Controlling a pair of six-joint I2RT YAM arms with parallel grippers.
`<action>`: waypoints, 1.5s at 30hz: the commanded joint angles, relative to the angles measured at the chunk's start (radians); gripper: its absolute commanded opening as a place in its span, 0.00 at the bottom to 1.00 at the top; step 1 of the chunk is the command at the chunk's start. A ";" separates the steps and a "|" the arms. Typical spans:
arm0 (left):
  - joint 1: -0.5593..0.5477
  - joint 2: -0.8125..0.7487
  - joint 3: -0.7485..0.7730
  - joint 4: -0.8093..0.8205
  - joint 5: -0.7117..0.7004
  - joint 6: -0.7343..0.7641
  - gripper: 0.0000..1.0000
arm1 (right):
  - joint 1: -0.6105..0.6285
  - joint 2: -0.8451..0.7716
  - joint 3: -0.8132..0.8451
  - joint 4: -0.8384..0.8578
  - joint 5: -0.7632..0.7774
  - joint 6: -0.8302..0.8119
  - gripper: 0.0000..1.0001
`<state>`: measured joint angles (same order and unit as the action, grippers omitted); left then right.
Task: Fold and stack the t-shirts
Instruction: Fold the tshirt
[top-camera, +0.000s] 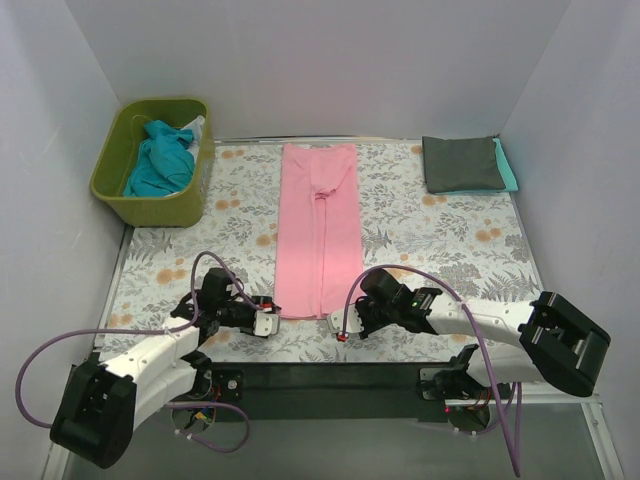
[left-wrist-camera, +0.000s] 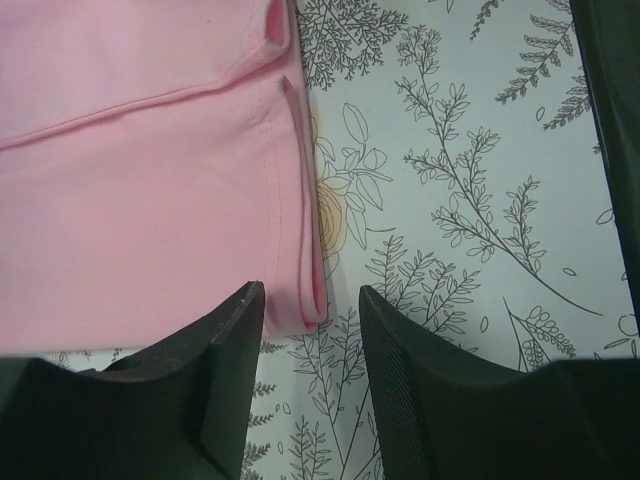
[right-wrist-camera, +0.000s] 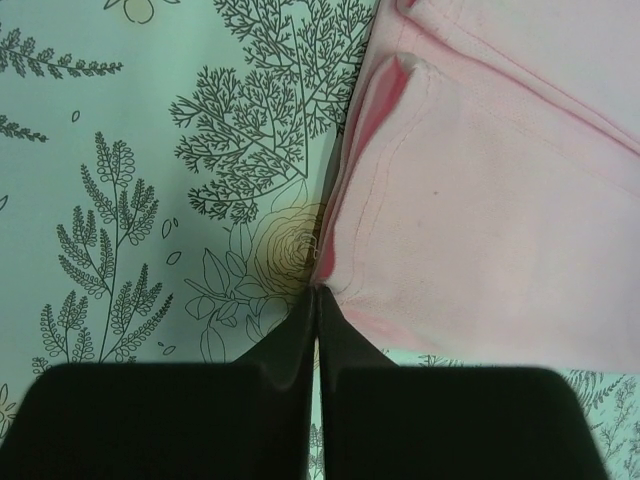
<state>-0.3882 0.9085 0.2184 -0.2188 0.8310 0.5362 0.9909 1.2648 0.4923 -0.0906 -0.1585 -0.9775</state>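
Observation:
The pink t-shirt (top-camera: 318, 230) lies folded into a long narrow strip down the middle of the floral cloth. My left gripper (top-camera: 270, 322) is open at the strip's near left corner. In the left wrist view the corner of the pink t-shirt (left-wrist-camera: 150, 200) lies just ahead of the gap between the left gripper's (left-wrist-camera: 312, 300) tips. My right gripper (top-camera: 338, 325) is at the near right corner. In the right wrist view the right gripper (right-wrist-camera: 318, 295) is shut, pinching the edge of the pink t-shirt (right-wrist-camera: 500, 220), which puckers there. A folded dark grey t-shirt (top-camera: 460, 163) lies on a teal one (top-camera: 510, 165) at the back right.
An olive-green tub (top-camera: 112, 172) at the back left holds crumpled teal t-shirts (top-camera: 160, 165). The floral table cloth (top-camera: 440, 240) covers the table between white walls. A black strip runs along the near edge by the arm bases.

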 joint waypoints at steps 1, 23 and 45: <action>-0.026 0.049 0.013 0.081 0.003 0.022 0.40 | 0.006 -0.013 -0.027 -0.040 0.016 0.002 0.01; -0.072 0.273 0.121 0.062 -0.102 -0.051 0.01 | 0.003 -0.027 0.043 -0.113 0.039 0.114 0.01; -0.089 0.104 0.268 -0.111 -0.036 -0.286 0.00 | -0.092 -0.100 0.181 -0.245 0.000 0.094 0.01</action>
<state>-0.4953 1.0046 0.4370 -0.3496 0.7860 0.3145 0.9371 1.1931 0.6205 -0.3244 -0.1646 -0.8497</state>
